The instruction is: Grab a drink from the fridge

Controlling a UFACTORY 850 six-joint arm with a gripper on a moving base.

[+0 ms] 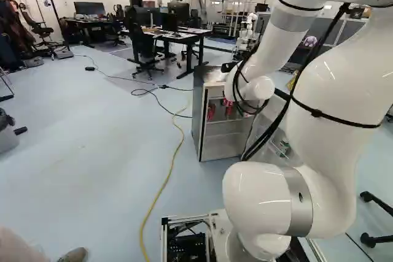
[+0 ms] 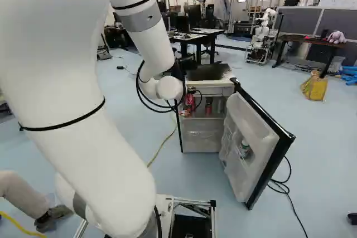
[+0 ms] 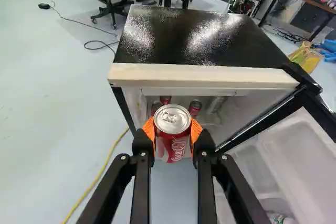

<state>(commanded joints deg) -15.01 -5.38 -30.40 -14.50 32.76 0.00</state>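
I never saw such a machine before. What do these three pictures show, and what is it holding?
The machine is a white robot arm on a moving base. Two pictures look ahead from the base, behind the arm, one on its left, one on its right. The third looks from the wrist along the black gripper. Between its orange pads the gripper holds a red drink can, at the front of a small fridge. The fridge door stands open, and more cans are inside.
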